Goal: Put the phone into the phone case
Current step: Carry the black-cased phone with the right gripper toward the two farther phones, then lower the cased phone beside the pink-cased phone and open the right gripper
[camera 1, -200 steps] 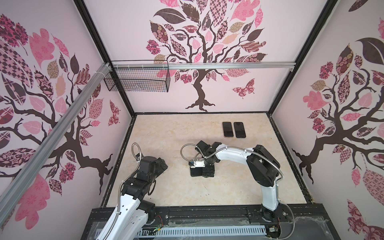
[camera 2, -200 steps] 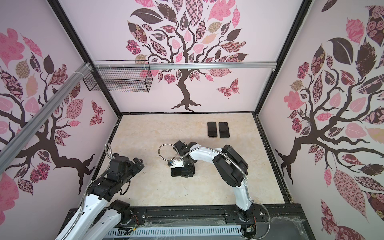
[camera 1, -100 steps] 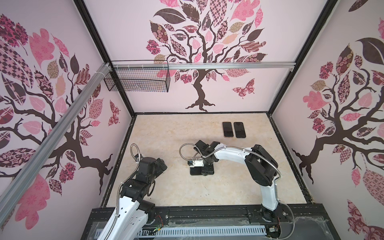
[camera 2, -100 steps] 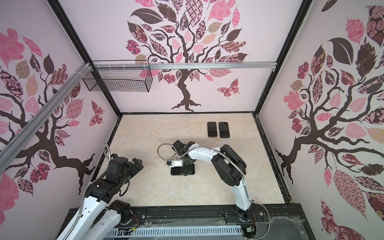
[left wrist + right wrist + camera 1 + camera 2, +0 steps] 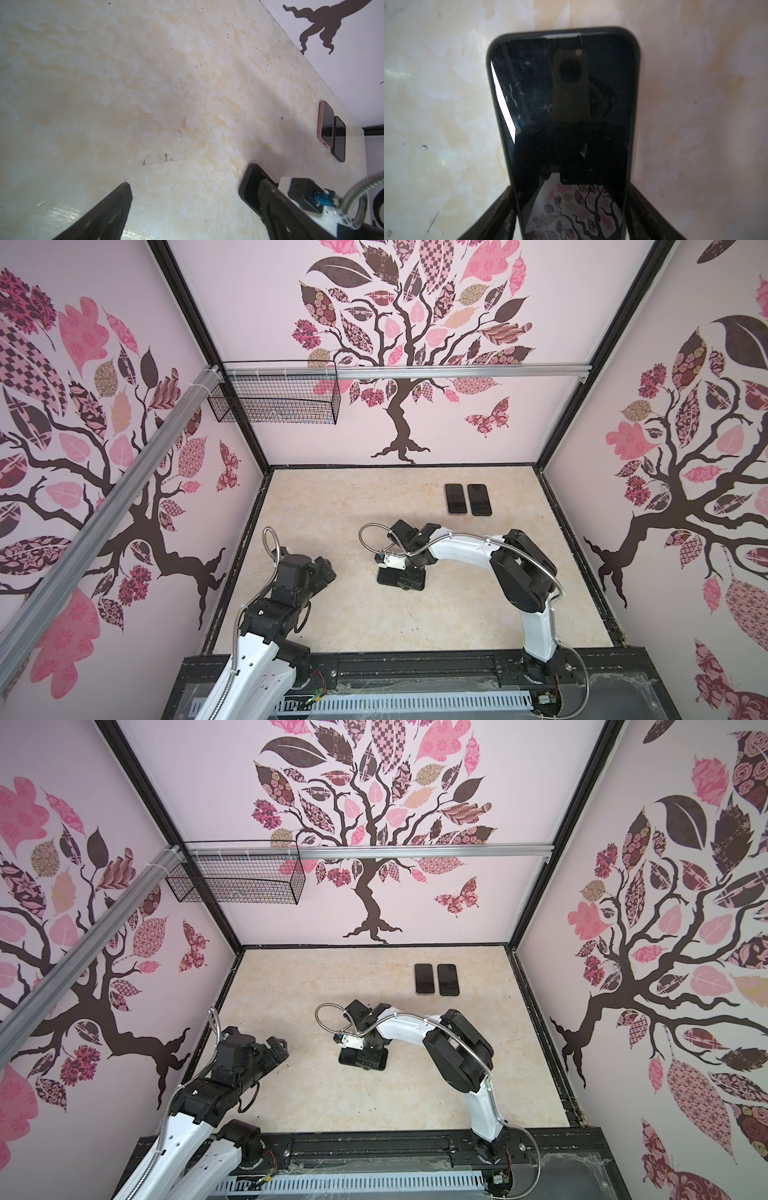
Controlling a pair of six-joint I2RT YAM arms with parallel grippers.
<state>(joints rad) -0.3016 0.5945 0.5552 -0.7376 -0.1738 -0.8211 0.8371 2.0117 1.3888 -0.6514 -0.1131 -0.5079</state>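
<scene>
Phone is lying screen-up around the middle of the desk, a bit closer to the near edge than the far one. In the right wrist view there's a black rim all the way round the glass, so my read is that it's already seated in the case, or near enough.

Right pincer sits straight over it with its fingers pressed on the two long sides, so it's clamped on the phone across its width. Makes sense to me: gripping the narrow way gives a square hold, either for squeezing the case edges home or for lifting the whole thing. Can't tell which.

Left pincer hangs near the left edge of the desk, jaws wide apart, nothing in them. Looks parked there so the two arms don't bump.

Near the far edge, toward the far right corner, a pink-cased phone and a dark phone lie side by side, well apart from the action. They're lined up neatly, so I'd guess they're finished ones set aside. Only a guess though.
</scene>
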